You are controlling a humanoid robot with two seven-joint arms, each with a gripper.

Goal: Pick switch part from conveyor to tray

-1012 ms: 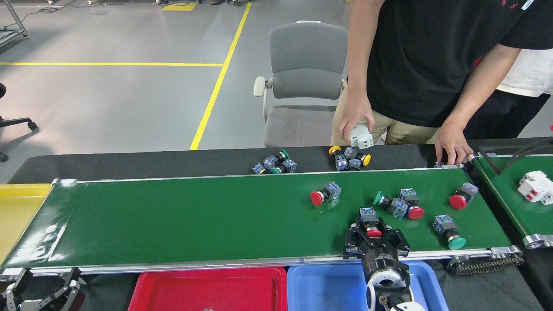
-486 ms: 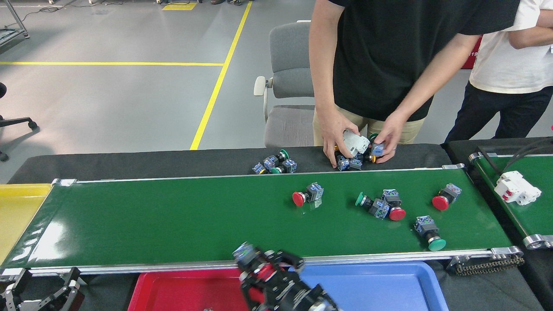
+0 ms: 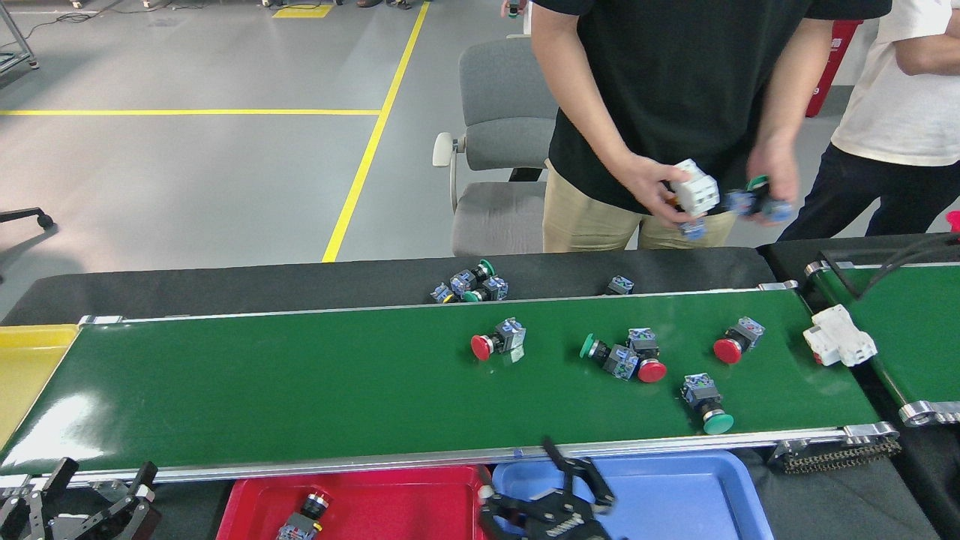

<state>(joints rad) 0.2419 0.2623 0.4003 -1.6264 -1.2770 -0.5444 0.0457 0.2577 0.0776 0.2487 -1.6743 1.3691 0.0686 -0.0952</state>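
The conveyor (image 3: pixel 300 382), a wide glossy green belt with silver side rails, spans most of the view on a black-covered surface (image 3: pixel 187 289). Behind it stands a person in a black shirt (image 3: pixel 675 82), holding a white block (image 3: pixel 694 189) in one hand and small switch parts in the other, somewhat blurred; a second person in a white shirt (image 3: pixel 892 97) stands at the right edge, and a grey chair (image 3: pixel 499 142) sits behind. A narrower second belt (image 3: pixel 907 330) lies to the right, with a white part (image 3: pixel 838 336) at its near end. Below the conveyor's near rail are a red tray (image 3: pixel 420 499) and a blue tray (image 3: pixel 675 495); a yellow bin (image 3: pixel 26 360) is at the far left. The right hand (image 3: pixel 559 491) hangs over the seam between the two trays, its fingers spread wide and empty. The left hand (image 3: pixel 82 499) sits low at the bottom left corner, fingers apart and holding nothing. One switch part (image 3: pixel 306 514) with a red button lies in the red tray. On the belt lie a red-button switch (image 3: pixel 496 341), a touching pair with green and red caps (image 3: pixel 624 355), another red one (image 3: pixel 737 340) and a green one (image 3: pixel 705 403). More switches (image 3: pixel 469 285) cluster on the surface beyond the far rail.
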